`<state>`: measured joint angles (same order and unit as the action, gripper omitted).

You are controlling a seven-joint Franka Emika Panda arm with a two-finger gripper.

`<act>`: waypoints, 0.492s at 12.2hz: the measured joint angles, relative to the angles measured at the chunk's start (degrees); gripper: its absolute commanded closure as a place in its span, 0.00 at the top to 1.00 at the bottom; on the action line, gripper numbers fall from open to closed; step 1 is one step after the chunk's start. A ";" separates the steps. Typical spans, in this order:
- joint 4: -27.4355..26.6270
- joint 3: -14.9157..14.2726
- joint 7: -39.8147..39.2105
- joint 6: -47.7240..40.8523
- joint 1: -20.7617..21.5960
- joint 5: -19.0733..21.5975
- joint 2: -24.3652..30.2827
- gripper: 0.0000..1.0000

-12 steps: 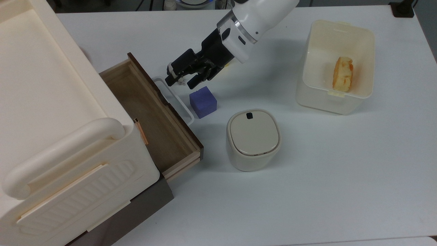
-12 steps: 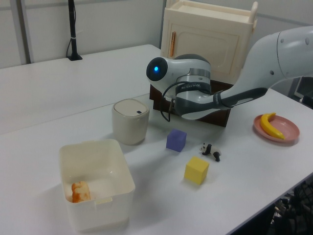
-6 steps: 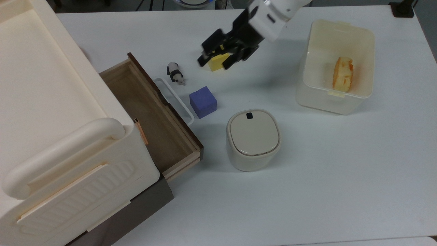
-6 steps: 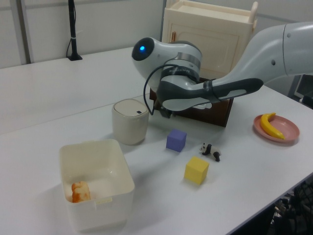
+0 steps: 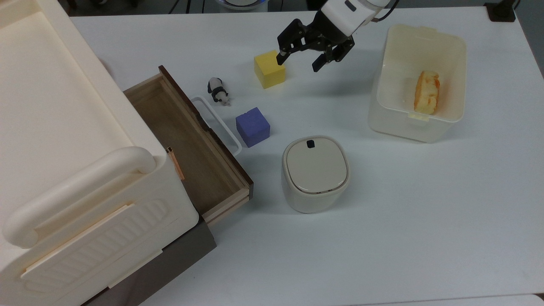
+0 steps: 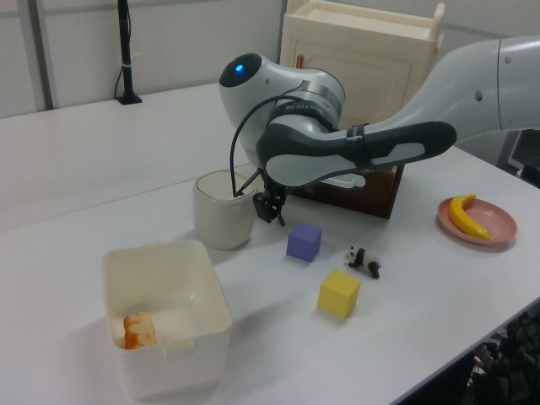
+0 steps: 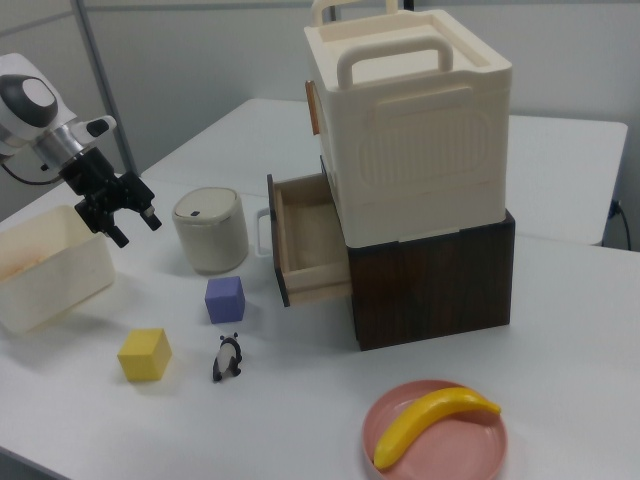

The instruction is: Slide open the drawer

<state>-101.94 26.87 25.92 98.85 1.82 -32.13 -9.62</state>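
The drawer (image 5: pixel 182 140) stands pulled out of the dark wooden base under the cream cabinet, its light brown inside bare. Its dark front panel carries a thin white loop handle (image 5: pixel 217 126). In the right view the drawer (image 7: pixel 305 240) juts toward the right view's left. My gripper (image 5: pixel 298 63) hangs open and holds nothing, well away from the handle, toward the top view's upper right. It sits between a yellow cube (image 5: pixel 269 69) and a cream bin (image 5: pixel 382 72). In the right view the gripper (image 7: pixel 133 230) is raised above the table; the left view has the gripper (image 6: pixel 270 207) beside the canister.
A blue cube (image 5: pixel 253 126) and a small panda figure (image 5: pixel 217 90) lie just in front of the drawer handle. A lidded cream canister (image 5: pixel 315 172) stands near the drawer's corner. The bin holds an orange-yellow piece. A pink plate (image 7: pixel 400 445) with a banana sits by the cabinet.
My gripper has drawn back from the drawer handle to the top view's upper right, uncovering the panda and the yellow cube. The drawer has stayed pulled out.
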 measured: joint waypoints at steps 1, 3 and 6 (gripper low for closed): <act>0.31 -0.32 0.71 0.00 -0.66 2.55 0.43 1.00; 2.37 -3.13 1.04 0.17 -1.91 11.82 3.20 1.00; 4.93 -9.80 0.47 0.22 -4.04 21.58 7.70 1.00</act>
<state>-97.01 17.06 26.39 99.07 -2.23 -10.55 -1.91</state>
